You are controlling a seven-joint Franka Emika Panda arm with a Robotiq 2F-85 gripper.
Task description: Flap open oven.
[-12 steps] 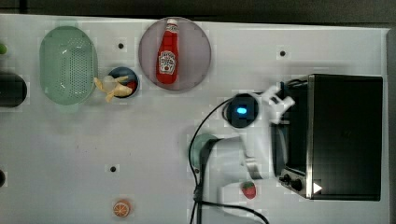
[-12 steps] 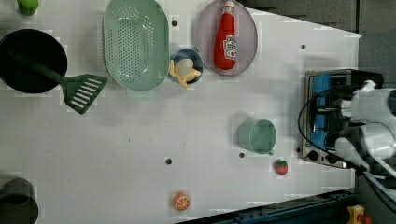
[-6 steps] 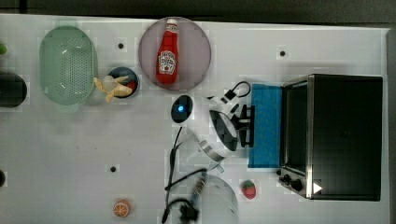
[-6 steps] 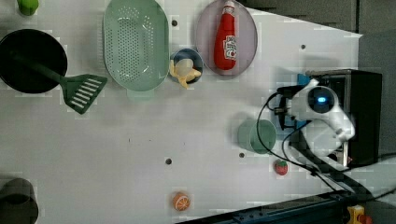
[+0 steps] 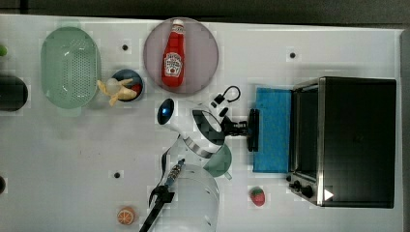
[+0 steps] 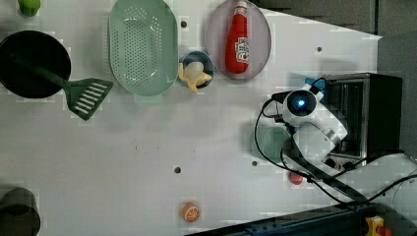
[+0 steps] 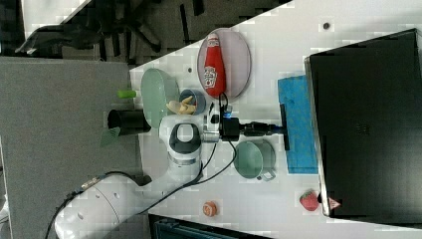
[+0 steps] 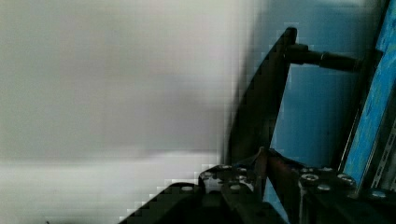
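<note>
Oven (image 5: 358, 140) door handle (image 5: 253, 129) (door flapped flat) sits in hand (image 5: 244, 128).

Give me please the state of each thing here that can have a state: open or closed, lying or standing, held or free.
oven: door folded down flat, open.
door handle: gripped by the claw.
claw: closed on the door handle.
ketchup bottle: lying on the plate, cap on.
green cup: partly under the arm, free.
colander: resting open side up, free.

bright, even overhead light on the white worktop (image 5: 72, 159), soft shadows; blocky compression throughout; wrist view heavily blurred.
</note>
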